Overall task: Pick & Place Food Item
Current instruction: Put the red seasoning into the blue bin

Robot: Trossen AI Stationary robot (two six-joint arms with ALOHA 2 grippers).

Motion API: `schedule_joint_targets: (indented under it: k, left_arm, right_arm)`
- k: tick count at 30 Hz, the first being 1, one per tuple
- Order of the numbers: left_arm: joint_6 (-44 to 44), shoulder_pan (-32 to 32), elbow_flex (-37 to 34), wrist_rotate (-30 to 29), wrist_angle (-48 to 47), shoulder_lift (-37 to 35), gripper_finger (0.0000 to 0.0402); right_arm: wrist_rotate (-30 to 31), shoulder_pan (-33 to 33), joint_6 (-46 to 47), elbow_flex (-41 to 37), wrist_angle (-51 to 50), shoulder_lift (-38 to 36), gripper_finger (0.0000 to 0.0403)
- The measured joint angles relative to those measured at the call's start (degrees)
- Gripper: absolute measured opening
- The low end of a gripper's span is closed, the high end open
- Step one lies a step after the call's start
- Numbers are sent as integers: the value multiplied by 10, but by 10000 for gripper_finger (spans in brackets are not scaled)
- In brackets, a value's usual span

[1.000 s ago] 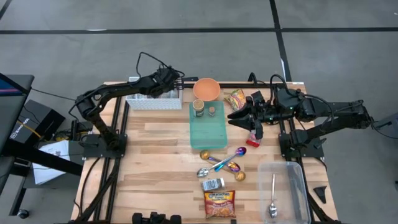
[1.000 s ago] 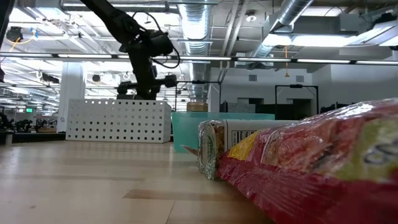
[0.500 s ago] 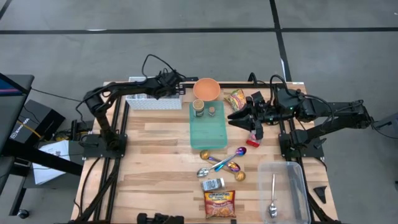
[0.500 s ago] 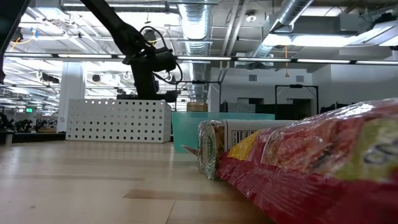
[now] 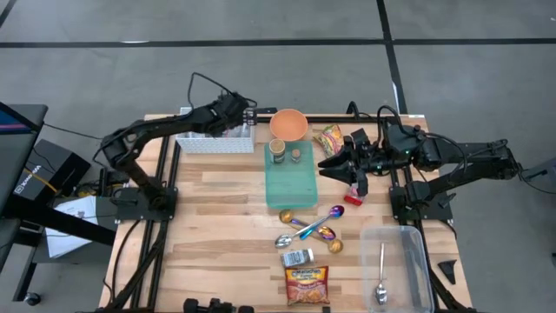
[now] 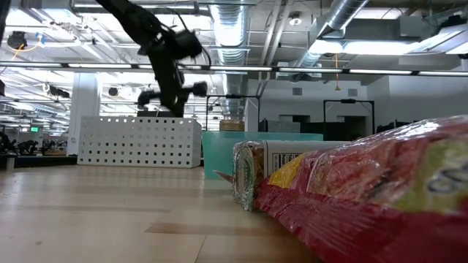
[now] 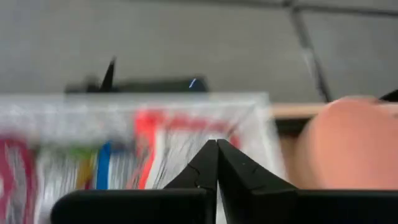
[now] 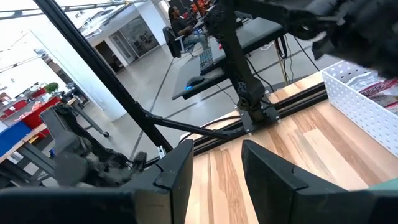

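My left gripper (image 5: 245,118) hangs shut and holds nothing, just above the right end of the white perforated basket (image 5: 215,140). The left wrist view shows its fingertips (image 7: 217,149) together over the colourful packets (image 7: 149,155) lying in that basket. My right gripper (image 5: 330,165) hovers open and level beside the teal tray (image 5: 291,178), with nothing between its fingers (image 8: 214,162). A snack bag (image 5: 328,137) lies at the far side, and a noodle packet (image 5: 307,285) and a small can (image 5: 298,257) lie near the front edge.
An orange bowl (image 5: 288,124) stands right of the basket. Two jars (image 5: 277,151) stand on the teal tray. Spoons (image 5: 308,228) lie in front of the tray. A clear bin (image 5: 408,252) holding a spoon sits front right. A small red thing (image 5: 352,193) lies under the right arm.
My left gripper has dipped toward the basket and then risen again above its right end. The right arm has kept still.
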Motion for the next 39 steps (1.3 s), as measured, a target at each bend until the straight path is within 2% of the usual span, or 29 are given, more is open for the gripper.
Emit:
schedule_joint_targets:
  k: [2,4,8,14,17,23,27,31,39]
  left_arm:
    - [71,-4,0,7,30,-26,0]
    - [153,-10,0,37,66,-56,0]
    - [273,-22,0,163,100,-122,0]
    - [362,-50,0,374,81,-214,0]
    - [365,-70,0,428,63,-253,0]
    - [361,-118,0,434,54,-308,0]
    - [348,-150,0,433,55,-324,0]
    - [347,-179,0,410,55,-327,4]
    - [321,-196,0,355,55,-327,44]
  right_arm:
    - [0,0,-5,0,-4,0,134]
    - [1,-3,-10,0,-17,-4,134]
    - [11,-14,-11,1,-50,-14,134]
    - [11,-29,-11,0,-98,-29,134]
    - [11,-35,-15,0,-141,-38,134]
    - [13,-56,-15,0,-212,-49,134]
    - [11,-62,-12,0,-214,-48,134]
    - [10,-62,38,0,-226,-48,134]
    - [13,-101,166,0,-428,-39,131]
